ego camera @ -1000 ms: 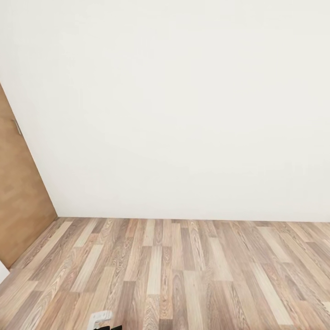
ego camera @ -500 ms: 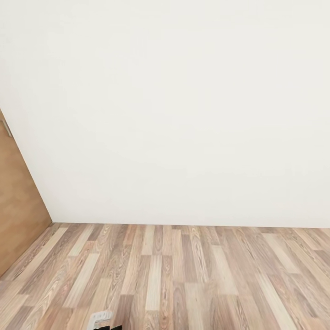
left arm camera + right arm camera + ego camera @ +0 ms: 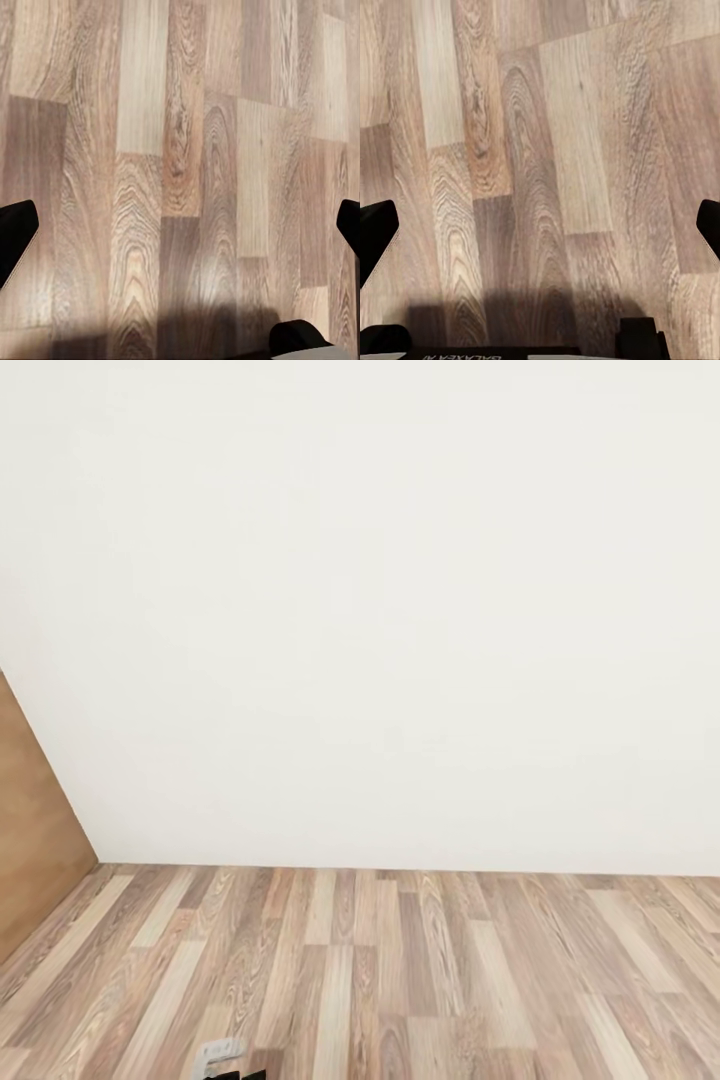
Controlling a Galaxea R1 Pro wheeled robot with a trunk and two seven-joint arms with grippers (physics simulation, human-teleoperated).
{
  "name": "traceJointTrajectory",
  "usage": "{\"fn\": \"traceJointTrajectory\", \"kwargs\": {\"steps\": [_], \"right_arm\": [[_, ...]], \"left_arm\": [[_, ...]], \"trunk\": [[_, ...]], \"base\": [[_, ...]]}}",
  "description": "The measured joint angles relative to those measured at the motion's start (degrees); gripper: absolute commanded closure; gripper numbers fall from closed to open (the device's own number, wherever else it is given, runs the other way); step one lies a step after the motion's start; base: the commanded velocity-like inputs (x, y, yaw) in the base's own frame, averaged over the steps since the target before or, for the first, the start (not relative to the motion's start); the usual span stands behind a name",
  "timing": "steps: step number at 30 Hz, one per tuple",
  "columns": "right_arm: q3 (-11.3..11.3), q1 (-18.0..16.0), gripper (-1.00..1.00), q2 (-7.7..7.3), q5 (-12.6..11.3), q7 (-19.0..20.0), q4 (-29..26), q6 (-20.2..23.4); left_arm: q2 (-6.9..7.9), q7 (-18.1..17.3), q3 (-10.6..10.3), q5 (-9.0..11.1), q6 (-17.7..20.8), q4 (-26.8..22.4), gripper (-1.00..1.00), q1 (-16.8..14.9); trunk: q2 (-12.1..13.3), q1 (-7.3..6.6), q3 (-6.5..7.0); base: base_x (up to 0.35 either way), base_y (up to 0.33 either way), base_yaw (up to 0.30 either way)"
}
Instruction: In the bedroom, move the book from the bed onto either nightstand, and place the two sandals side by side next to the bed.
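The book, the bed, the nightstand and the two sandals are out of view. Ahead in the head view stand a bare white wall [image 3: 380, 610] and a brown wood-plank floor [image 3: 400, 970]. My left gripper [image 3: 180, 232] hangs open over bare planks, its dark fingertips [image 3: 15, 236] far apart with nothing between them. My right gripper [image 3: 540, 232] is also open above the floor, its fingertips [image 3: 375, 232] wide apart and nothing held.
A brown wooden door [image 3: 30, 840] stands at the left edge, meeting the wall in a corner. A small white and black part of the robot [image 3: 225, 1055] shows at the bottom of the head view. Robot base parts [image 3: 637, 337] and a shadow lie below the grippers.
The whole head view has shifted: the wall's foot sits lower and the door has slid toward the left edge, so the camera has moved toward the wall. Both grippers stay open.
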Motion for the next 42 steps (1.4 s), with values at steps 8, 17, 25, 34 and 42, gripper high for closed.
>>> {"fn": "traceJointTrajectory", "kwargs": {"steps": [8, 17, 25, 34, 42], "right_arm": [[0.0, 0.02, -1.0, 0.0, 0.0, 0.08, 0.0, 0.03], [0.0, 0.0, -1.0, -0.01, 0.08, 0.23, 0.0, 0.01], [0.01, 0.0, -1.0, -0.01, 0.16, 0.11, 0.0, -0.05], [0.01, 0.0, -1.0, -0.02, 0.16, 0.09, 0.0, -0.06], [0.01, 0.0, -1.0, 0.0, 0.16, 0.09, 0.0, -0.06]], "left_arm": [[0.0, 0.0, 0.0, 0.0, 0.0, 0.0, -1.0, 0.0], [0.0, 0.0, 0.0, 0.0, 0.0, 0.0, -1.0, 0.0], [0.0, 0.0, 0.0, 0.0, 0.0, 0.0, -1.0, 0.0], [0.0, 0.0, 0.0, 0.0, -0.02, 0.0, -1.0, 0.0], [0.0, 0.0, 0.0, 0.0, 0.0, 0.0, -1.0, 0.0]], "trunk": [[0.0, 0.0, 0.0], [0.0, 0.02, 0.0], [0.0, 0.0, 0.0], [0.0, 0.0, 0.0], [0.0, 0.0, 0.0]], "base": [[0.327, 0.0, 0.0], [0.217, 0.0, 0.0], [0.23, 0.0, 0.0], [0.319, 0.0, 0.0], [0.312, 0.0, 0.0]]}}
